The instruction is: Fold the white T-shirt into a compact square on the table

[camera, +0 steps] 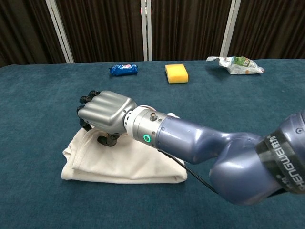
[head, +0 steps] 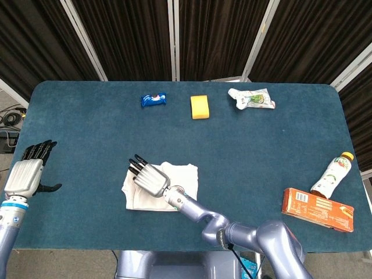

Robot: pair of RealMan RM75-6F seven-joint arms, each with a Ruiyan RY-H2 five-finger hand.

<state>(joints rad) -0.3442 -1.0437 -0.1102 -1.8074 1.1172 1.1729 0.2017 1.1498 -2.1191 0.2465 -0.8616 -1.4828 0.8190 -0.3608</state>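
Right hand: we log it over the left part of the white T-shirt, fingers curled downward onto the cloth; whether they pinch a fold we cannot tell.

White T-shirt: folded bundle on the near-centre of the blue table, partly under the hand.

Left hand: at the table's left edge, fingers spread, holding nothing.

Far row, as we read it in the head view: blue snack packet, yellow sponge, crumpled plastic wrapper.

Right edge: juice bottle, capped, contents not discernible; beside it an orange carton, closed, lying flat.
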